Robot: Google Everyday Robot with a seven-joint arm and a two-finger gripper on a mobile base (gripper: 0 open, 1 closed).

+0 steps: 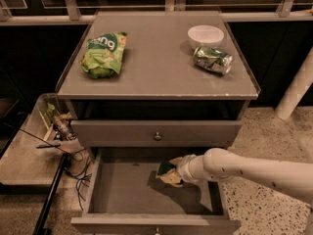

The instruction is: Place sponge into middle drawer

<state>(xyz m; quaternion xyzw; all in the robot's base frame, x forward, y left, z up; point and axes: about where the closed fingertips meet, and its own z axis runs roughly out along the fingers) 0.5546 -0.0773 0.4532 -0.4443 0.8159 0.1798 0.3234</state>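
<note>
The middle drawer (122, 190) is pulled out at the bottom of the camera view, showing a bare grey floor and low side walls. My white arm reaches in from the right. My gripper (172, 173) hangs inside the drawer, right of centre, just above the floor. It is shut on the sponge (166, 169), whose dark green layer and pale yellow foam show at the fingertips.
On the cabinet top (156, 67) lie a light-green snack bag (102, 54), a white bowl (205, 35) and a green-and-silver can (212, 59). A closed drawer front with a knob (157, 136) sits above the open one. Cables and a cluttered tray (54, 126) are at the left.
</note>
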